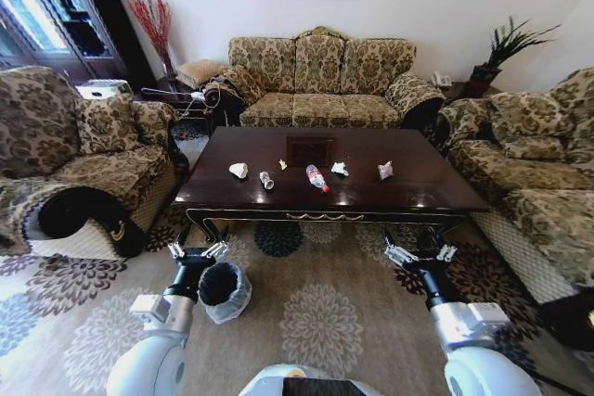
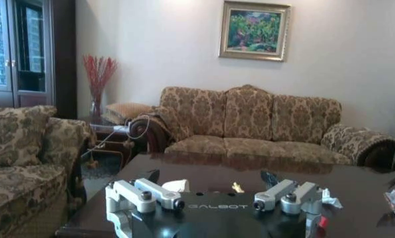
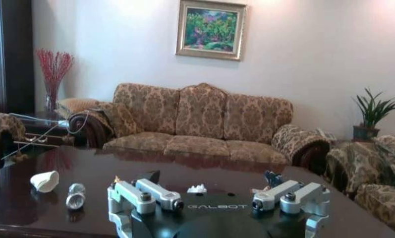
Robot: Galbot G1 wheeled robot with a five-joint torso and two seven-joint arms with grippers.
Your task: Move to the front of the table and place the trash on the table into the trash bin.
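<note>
Fingers spread wide on both my left gripper (image 1: pixel 198 251) and right gripper (image 1: pixel 419 254), each empty and held low just short of the table (image 1: pixel 418 194); the trash bin (image 1: pixel 224 290) sits on the carpet at about four o'clock of my left one. Ahead at twelve o'clock the trash lies in a row on the table: paper wad (image 1: pixel 238 170), bottle (image 1: pixel 317 178), wrapper (image 1: pixel 385 170). All look light; I judge the wads crushable anywhere, the bottle slick, best pinched mid-body, and "GALBOT" reads on my wrists.
</note>
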